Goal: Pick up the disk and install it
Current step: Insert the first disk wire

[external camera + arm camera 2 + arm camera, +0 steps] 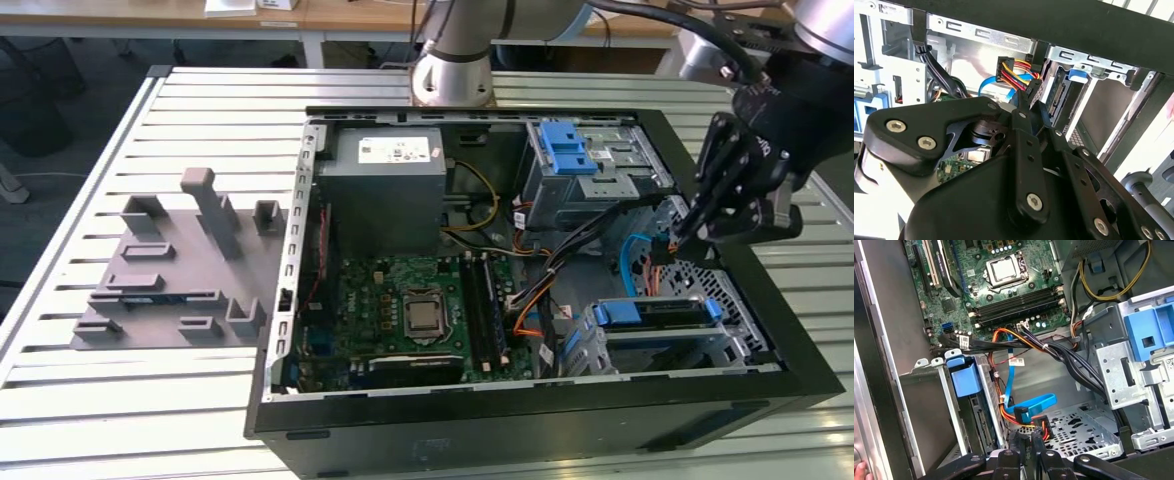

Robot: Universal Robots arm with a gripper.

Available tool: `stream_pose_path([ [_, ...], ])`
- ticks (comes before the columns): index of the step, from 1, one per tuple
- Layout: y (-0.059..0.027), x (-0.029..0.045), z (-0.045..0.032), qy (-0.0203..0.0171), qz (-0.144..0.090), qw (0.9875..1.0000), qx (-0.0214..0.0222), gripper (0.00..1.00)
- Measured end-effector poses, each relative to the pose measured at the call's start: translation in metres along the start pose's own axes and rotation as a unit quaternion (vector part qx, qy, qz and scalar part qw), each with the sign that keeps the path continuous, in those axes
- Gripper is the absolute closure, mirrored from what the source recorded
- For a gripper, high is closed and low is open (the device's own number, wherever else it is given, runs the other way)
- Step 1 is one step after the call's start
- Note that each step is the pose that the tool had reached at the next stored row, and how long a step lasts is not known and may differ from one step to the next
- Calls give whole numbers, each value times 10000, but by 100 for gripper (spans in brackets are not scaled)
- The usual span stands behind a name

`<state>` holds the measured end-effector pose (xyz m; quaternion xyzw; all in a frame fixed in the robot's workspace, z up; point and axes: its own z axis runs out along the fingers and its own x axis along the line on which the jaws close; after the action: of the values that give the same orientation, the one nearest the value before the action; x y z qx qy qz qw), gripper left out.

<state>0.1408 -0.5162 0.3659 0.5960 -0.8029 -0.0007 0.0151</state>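
Disk sits in cage. Tool just beside cage, pinched on cable plug. Risk: plug skewed vs disk port, bent pins; wires snag on cage.

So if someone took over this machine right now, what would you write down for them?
Gripper: shut on the power connector, a black plug with red, yellow and orange wires, held inside the open computer case at the exterior view's right.
Disk: already sitting in the drive cage near the case's front corner, blue carrier showing.
Done: disk picked up and seated in the cage, as far as it shows.
Left: the connector looks apart from the disk, not yet plugged in.
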Motion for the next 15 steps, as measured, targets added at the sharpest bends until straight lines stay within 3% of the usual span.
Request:
stream_pose_path([
  [8, 11, -2, -16, 3, 0, 10000, 2, 76],
  [15, 8, -31, 75, 25, 1, 10000, 8, 76],
])
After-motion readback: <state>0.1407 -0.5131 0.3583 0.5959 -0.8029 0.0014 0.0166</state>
